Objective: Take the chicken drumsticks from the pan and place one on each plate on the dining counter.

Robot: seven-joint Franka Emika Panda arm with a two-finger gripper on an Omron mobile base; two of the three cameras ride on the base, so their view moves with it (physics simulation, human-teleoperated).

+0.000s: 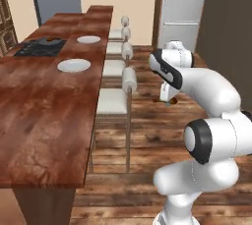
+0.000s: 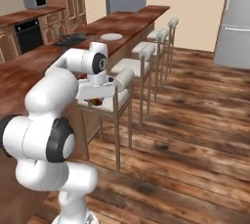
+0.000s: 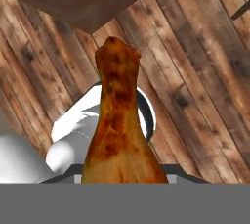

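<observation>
My gripper (image 1: 169, 101) hangs over the wooden floor to the right of the stools, shut on a glossy reddish-brown chicken drumstick (image 3: 119, 125). The drumstick's thin bone end points away from the hand, and the fingers are hidden behind it. From the other side, the gripper (image 2: 96, 101) sits low beside the nearest stool. Two white plates lie bare on the reddish dining counter (image 1: 44, 116), a near plate (image 1: 74, 65) and a far plate (image 1: 88, 39). The dark pan (image 1: 49, 42) rests on the black stovetop (image 1: 34, 49) beyond them; what it holds is too small to tell.
A row of white-cushioned bar stools (image 1: 114, 102) lines the counter's right edge, between the arm and the plates. A grey fridge (image 1: 182, 3) stands at the back right. An oven (image 2: 29, 34) and cabinets lie beyond the counter. Open floor spreads to the right.
</observation>
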